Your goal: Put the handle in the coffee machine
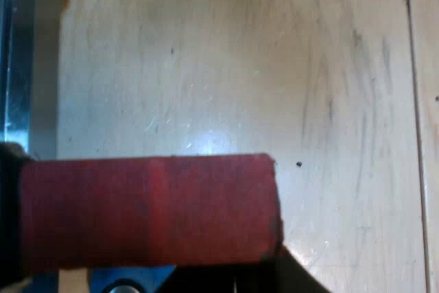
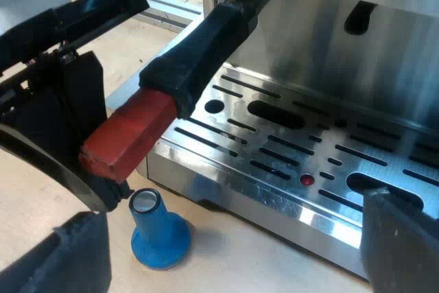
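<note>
The holder's dark handle (image 2: 199, 53) slants down from under the espresso machine's (image 2: 384, 46) front, above the slotted drip tray (image 2: 288, 149). Its top end meets the machine's underside; I cannot tell whether it is locked in. My left gripper (image 2: 82, 94) is at the handle's red end (image 2: 127, 135), touching it. In the left wrist view that red end (image 1: 147, 211) lies very close, above the pale wooden tabletop (image 1: 240, 66). My right gripper (image 2: 233, 252) hangs open before the drip tray, nothing between its fingers (image 2: 68, 259).
A blue tamper (image 2: 158, 231) stands upright on the table just below the red end, close to the drip tray's corner. A metal rail (image 2: 164, 8) runs beside the machine. A metal edge (image 1: 17, 66) borders the tabletop.
</note>
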`<action>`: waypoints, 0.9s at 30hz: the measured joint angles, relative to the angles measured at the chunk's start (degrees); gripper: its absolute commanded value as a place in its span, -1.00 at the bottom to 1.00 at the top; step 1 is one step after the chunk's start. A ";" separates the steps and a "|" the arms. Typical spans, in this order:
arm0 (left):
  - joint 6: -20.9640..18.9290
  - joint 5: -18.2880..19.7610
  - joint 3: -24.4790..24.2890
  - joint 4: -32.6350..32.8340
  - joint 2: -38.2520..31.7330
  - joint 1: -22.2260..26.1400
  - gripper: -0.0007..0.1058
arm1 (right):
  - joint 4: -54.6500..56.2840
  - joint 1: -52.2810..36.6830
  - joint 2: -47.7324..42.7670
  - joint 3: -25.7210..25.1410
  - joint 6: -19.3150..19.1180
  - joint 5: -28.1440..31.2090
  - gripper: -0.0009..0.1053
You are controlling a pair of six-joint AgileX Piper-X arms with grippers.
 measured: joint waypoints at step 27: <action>2.89 3.96 0.74 6.47 -15.91 14.33 -0.97 | 0.22 0.00 0.00 0.00 -1.05 -7.68 0.44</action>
